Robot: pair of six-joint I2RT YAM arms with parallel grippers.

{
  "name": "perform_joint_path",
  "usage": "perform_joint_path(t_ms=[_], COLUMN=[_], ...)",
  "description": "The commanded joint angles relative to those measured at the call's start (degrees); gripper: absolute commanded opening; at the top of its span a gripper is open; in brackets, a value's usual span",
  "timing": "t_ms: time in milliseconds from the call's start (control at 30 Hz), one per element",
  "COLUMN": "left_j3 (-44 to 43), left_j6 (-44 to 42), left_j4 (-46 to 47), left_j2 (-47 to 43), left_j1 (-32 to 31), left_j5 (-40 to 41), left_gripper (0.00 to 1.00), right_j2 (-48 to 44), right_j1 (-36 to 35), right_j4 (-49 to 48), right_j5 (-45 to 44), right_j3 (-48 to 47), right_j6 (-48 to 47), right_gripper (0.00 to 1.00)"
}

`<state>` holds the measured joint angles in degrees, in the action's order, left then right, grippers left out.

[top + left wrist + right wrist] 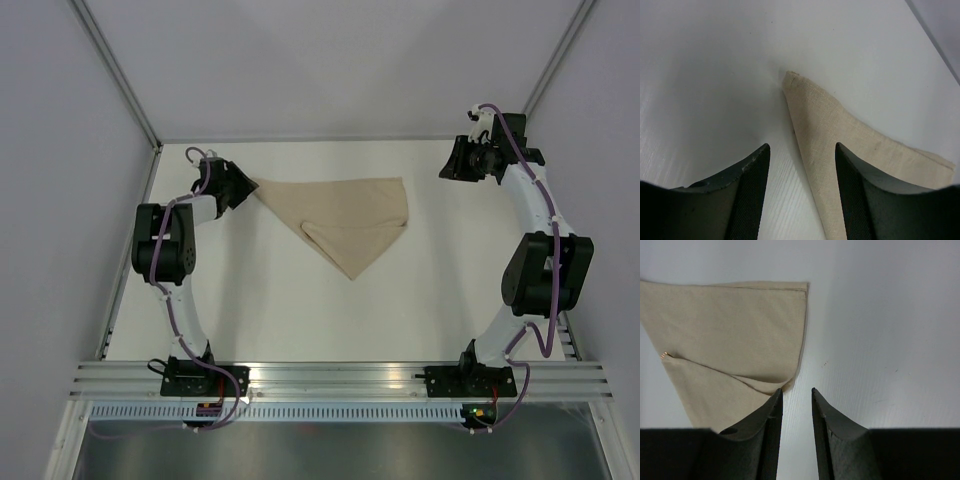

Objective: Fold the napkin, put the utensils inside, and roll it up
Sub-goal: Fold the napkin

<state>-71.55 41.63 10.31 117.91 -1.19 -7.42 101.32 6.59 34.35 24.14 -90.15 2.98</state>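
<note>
Left gripper: jaws wide, straddling the left corner of the napkin, not pinching it. Right gripper: jaws a slit apart, empty, just off the napkin's right edge. Napkin: folded, four-sided, far-middle of the table. Step: folding, probably finishing; next calls for utensils (none visible anywhere). Right wrist view shows the stacked layers; the overhead shows the whole outline.

A flat white matte tabletop fills the middle, evenly lit. Plain pale grey wall panels close it at 9, 12 and 3 o'clock; a silver aluminium rail crosses at 6 o'clock.
</note>
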Motion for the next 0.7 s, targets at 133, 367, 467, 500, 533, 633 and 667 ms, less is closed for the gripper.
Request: perform_joint_path(t_ms=[133, 367, 467, 500, 533, 633, 667], left_j3=[-5.2, -6.6, -7.2, -7.4, -7.6, -8.6, -8.8], left_j6=[3.0, 4.3, 4.5, 4.7, 4.6, 5.0, 5.0], left_j4=[-0.7, -1.5, -2.0, -2.2, -2.7, -2.8, -2.8], left_j2=[3.9, 5.2, 5.5, 5.7, 6.0, 6.5, 6.7], left_j1=[0.2, 0.2, 0.2, 0.2, 0.2, 0.1, 0.1], left_j5=[0.5, 1.2, 1.6, 1.8, 1.8, 1.8, 1.7], left_gripper=[0.57, 0.52, 0.48, 0.46, 0.45, 0.38, 0.37], right_j2=[-0.9, -0.5, -0.5, -0.5, -0.5, -0.6, -0.6], right_j1=[-0.1, -0.1, -0.1, -0.1, -0.1, -0.1, -0.1], right_j4=[0.9, 0.5, 0.5, 0.5, 0.5, 0.4, 0.5], right_j5=[-0.4, -0.1, 0.2, 0.3, 0.3, 0.5, 0.5], right_j3=[-2.1, -2.0, -1.9, -1.9, -1.9, -1.9, -1.9], right_j6=[0.8, 0.9, 1.0, 1.1, 1.1, 1.1, 1.1], right_gripper=[0.35, 0.35, 0.35, 0.35, 0.35, 0.35, 0.35])
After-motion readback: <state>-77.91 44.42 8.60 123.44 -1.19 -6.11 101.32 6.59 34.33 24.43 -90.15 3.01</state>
